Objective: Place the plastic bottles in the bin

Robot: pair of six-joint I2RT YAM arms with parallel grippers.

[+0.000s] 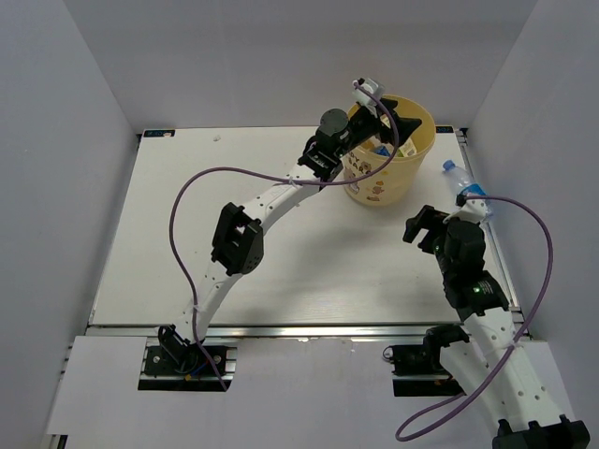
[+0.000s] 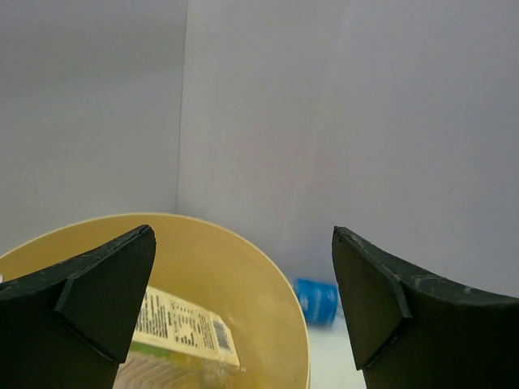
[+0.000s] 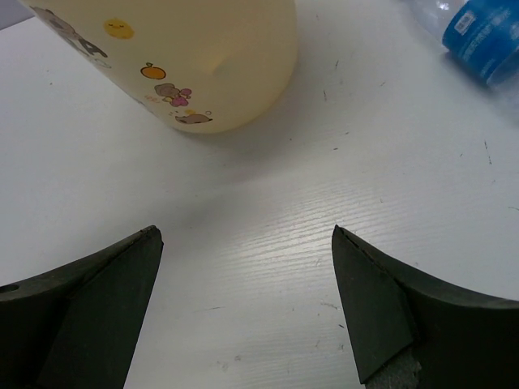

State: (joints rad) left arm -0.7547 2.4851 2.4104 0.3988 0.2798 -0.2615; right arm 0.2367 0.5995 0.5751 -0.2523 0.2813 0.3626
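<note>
The pale-yellow bin [image 1: 393, 154] with cartoon pictures stands at the table's back right; it also shows in the left wrist view [image 2: 243, 275] and the right wrist view [image 3: 203, 57]. My left gripper [image 1: 391, 120] is open and empty above the bin's mouth. Inside the bin lies a bottle with a pale label [image 2: 182, 328], and blue-labelled bottles show from above [image 1: 382, 148]. A clear bottle with a blue label [image 1: 465, 189] lies on the table right of the bin, also in the left wrist view [image 2: 318, 300] and the right wrist view [image 3: 485, 36]. My right gripper [image 1: 423, 229] is open and empty, low over the table near that bottle.
White walls enclose the table on three sides. The table's right edge [image 1: 491, 243] runs just beside the lying bottle. The left arm's purple cable [image 1: 234, 173] arcs over the table's middle.
</note>
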